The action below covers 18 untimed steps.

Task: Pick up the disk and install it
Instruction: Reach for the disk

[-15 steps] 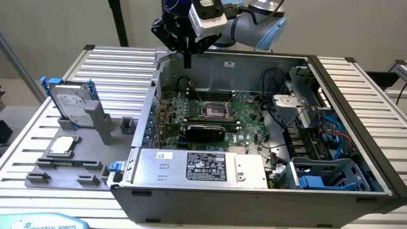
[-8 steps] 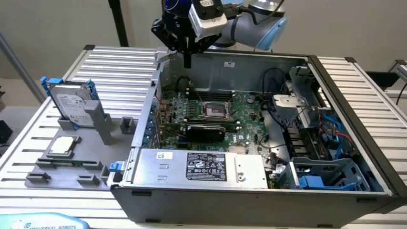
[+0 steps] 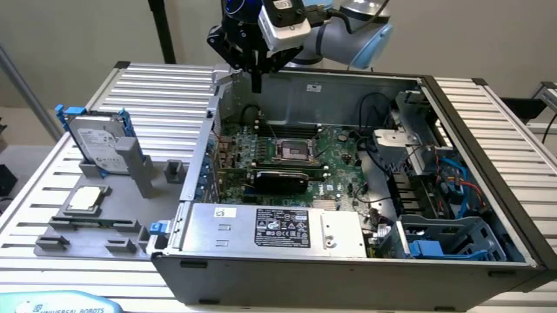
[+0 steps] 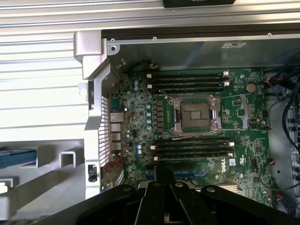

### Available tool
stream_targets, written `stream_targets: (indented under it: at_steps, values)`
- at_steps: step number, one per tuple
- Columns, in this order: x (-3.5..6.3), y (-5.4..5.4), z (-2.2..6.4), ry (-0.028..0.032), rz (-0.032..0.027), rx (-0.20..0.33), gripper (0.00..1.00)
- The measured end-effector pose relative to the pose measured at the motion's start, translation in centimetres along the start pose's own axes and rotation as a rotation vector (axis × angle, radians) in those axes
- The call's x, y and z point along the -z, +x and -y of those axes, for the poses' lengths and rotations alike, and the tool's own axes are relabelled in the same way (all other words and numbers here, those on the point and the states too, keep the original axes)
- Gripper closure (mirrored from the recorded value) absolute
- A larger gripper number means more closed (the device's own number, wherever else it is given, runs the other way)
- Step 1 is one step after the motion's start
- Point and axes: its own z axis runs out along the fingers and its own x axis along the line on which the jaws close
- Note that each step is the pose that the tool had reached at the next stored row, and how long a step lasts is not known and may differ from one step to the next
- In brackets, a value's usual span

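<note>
The disk [image 3: 98,139], a silver-grey drive with a white label in a blue rail frame, stands on edge in a grey holder [image 3: 130,163] at the exterior view's left, outside the computer case. My gripper [image 3: 257,85] hangs above the far left corner of the open case [image 3: 348,274], well apart from the disk. Its black fingers are shut together with nothing between them. In the wrist view the gripper [image 4: 164,176] points down over the green motherboard [image 4: 201,154], and a blue strip [image 4: 16,157] beside the grey holder shows at the picture's edge.
A small square silver chip [image 3: 87,197] lies on the grey holder base. Inside the case are a silver box with a black label [image 3: 274,228], a blue-railed drive cage [image 3: 444,238], cables [image 3: 452,176] and the processor socket [image 4: 197,115]. The slatted metal table [image 3: 156,85] surrounds the case.
</note>
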Motion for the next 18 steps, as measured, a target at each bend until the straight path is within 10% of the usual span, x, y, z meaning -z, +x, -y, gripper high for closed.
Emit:
stream_targets:
  at_steps: [5, 18]
  values:
    - [0.02, 0.7, 0.05, -0.0001, -0.0001, 0.0, 0.89]
    - [-0.19, 6.6, 0.47, 0.002, -0.0013, 0.0, 0.89]
